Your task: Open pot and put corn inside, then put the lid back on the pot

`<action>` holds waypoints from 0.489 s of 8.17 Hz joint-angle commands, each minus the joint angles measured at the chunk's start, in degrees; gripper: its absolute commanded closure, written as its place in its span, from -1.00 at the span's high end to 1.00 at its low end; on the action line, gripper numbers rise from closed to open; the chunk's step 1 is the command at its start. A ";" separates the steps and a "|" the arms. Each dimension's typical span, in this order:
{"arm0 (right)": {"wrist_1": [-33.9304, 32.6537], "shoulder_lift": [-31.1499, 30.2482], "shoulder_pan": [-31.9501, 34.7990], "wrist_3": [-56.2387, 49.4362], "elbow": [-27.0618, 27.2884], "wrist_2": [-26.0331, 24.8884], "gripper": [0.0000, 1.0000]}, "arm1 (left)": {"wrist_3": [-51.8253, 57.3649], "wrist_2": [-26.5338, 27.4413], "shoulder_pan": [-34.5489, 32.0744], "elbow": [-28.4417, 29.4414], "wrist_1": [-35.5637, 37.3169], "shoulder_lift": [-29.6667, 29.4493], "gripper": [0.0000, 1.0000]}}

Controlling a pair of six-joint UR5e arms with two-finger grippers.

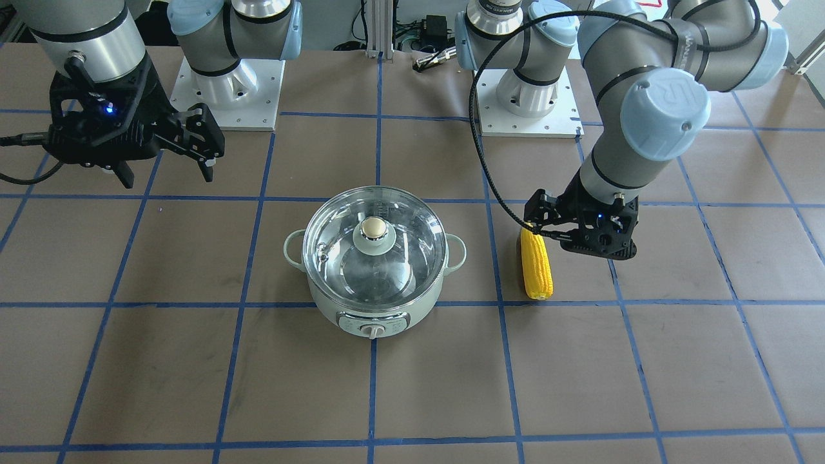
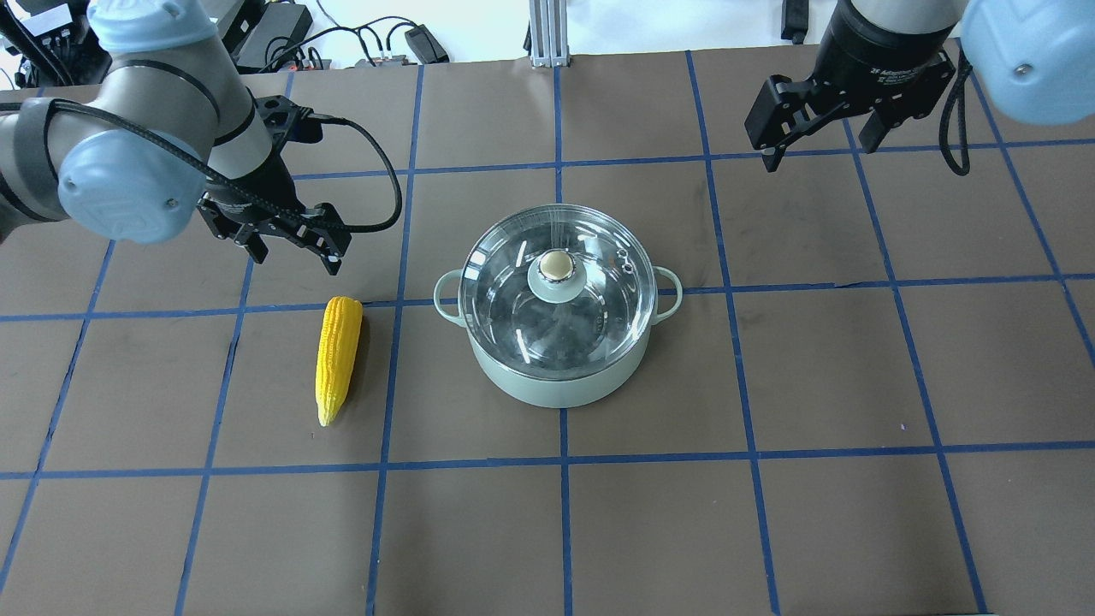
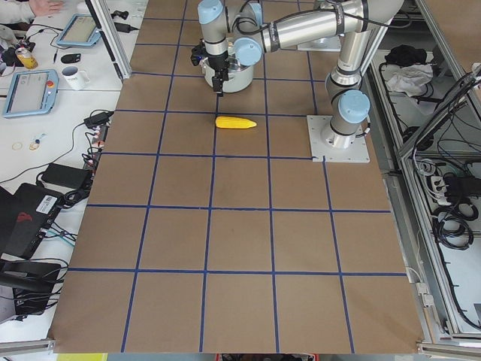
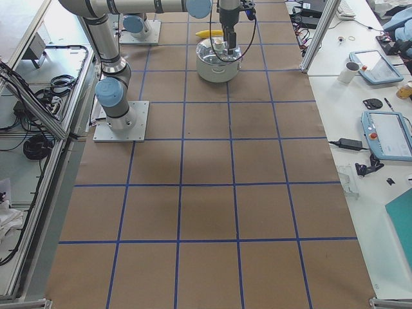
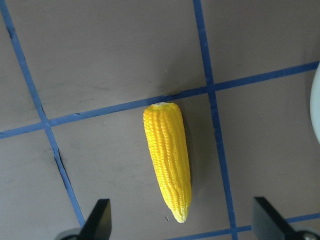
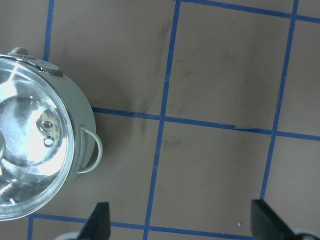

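Observation:
The mint-green pot (image 2: 556,389) stands mid-table with the glass lid (image 2: 513,312) on it, its cream knob (image 2: 556,264) at the centre. The yellow corn (image 2: 338,355) lies flat on the table to the pot's left, apart from it. My left gripper (image 2: 295,255) is open and empty, hovering above the table just past the corn's blunt end. In the left wrist view the corn (image 5: 167,155) lies ahead of the fingertips (image 5: 100,217). My right gripper (image 2: 819,152) is open and empty, high at the far right, away from the pot (image 6: 82,125).
The brown table (image 2: 770,513) carries a blue tape grid. The arm bases (image 1: 229,90) stand on white plates at the robot's edge. Cables and a metal post (image 2: 543,34) lie beyond the far edge.

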 commanded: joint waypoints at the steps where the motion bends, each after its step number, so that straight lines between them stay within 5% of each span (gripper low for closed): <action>1: -0.05 0.00 0.00 0.00 0.00 0.05 1.00 | 1.54 0.16 0.07 -3.41 7.93 -4.49 1.00; 4: -0.14 0.00 0.00 0.00 0.00 -0.04 1.00 | 2.60 -0.19 5.05 -3.60 7.95 -5.90 1.00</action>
